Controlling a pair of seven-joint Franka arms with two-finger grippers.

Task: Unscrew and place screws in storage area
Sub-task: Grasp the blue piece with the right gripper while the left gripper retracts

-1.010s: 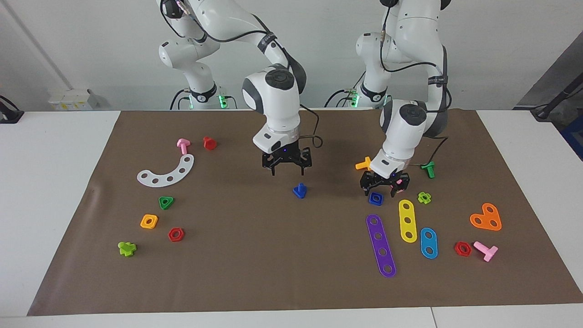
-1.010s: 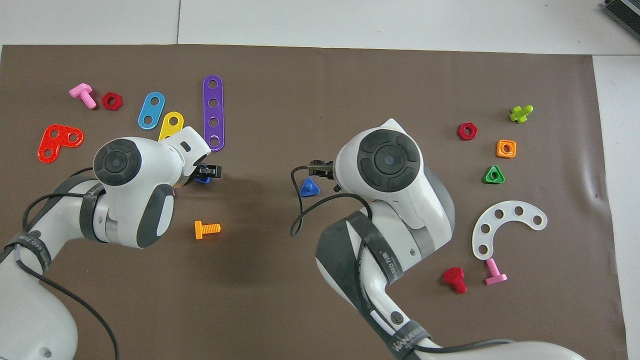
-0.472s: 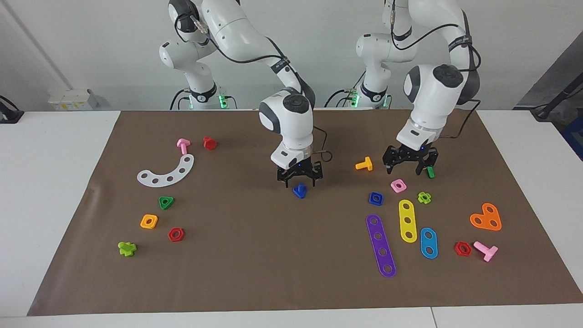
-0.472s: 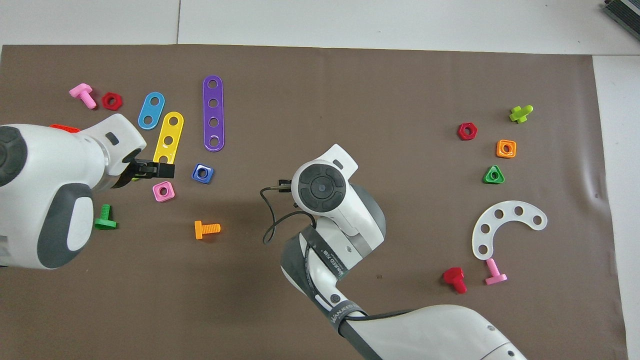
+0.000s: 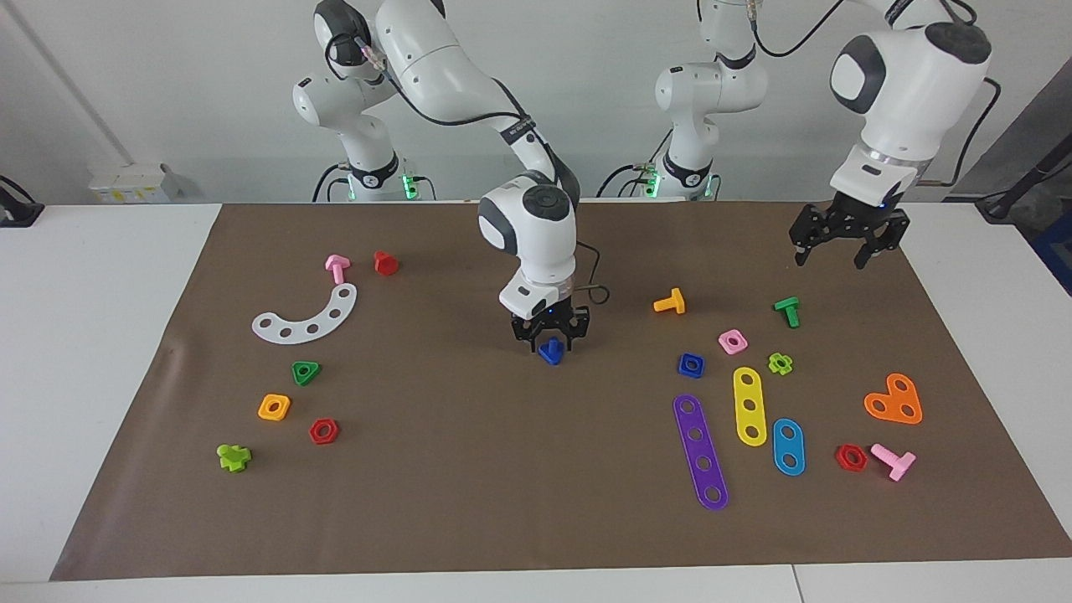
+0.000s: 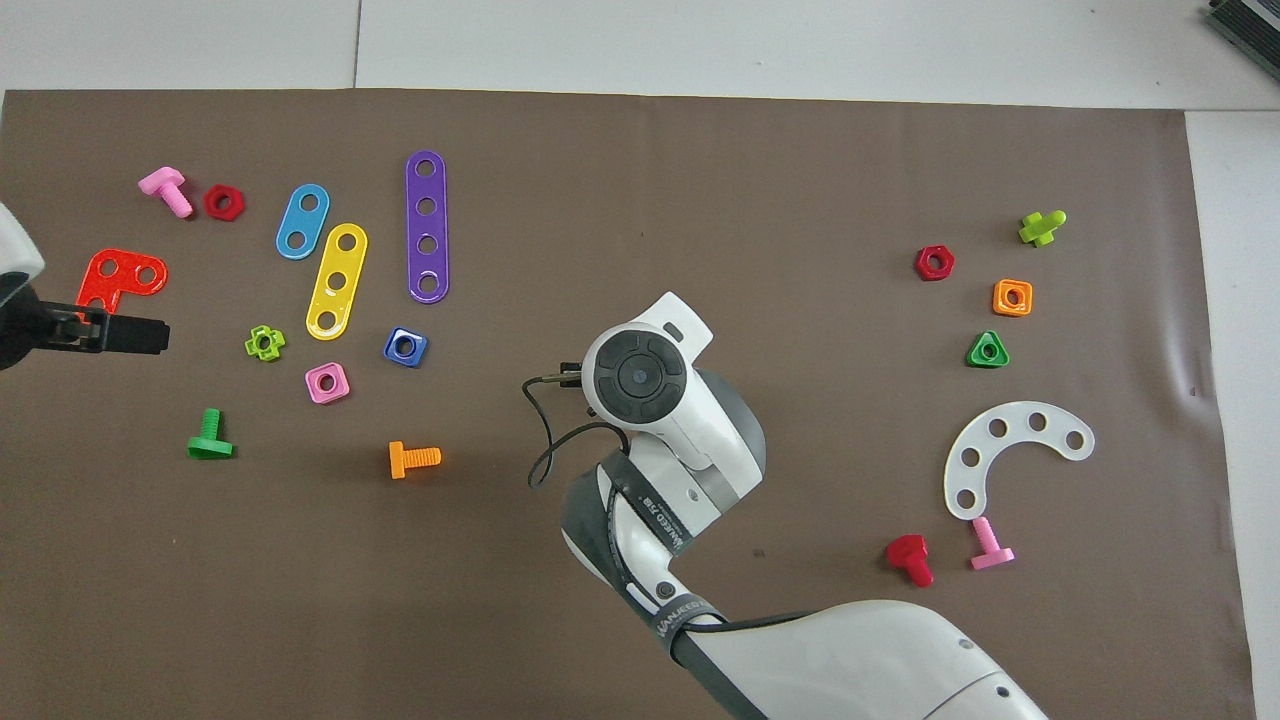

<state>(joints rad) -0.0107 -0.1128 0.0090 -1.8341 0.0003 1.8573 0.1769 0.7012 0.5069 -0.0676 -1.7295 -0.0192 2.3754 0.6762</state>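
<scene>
So since the earlier frame the left tool has pulled away from the cluster of loose parts and now hangs up at the upper right of the facing view, over the mat's edge, fingers spread apart and holding nothing. The right tool has dropped right down around the dark-blue bolt in the middle of the frame, on the brown mat covering the surface. Its fingers sit on either side of the bolt, but I can't tell if they're actually clamped on it.
</scene>
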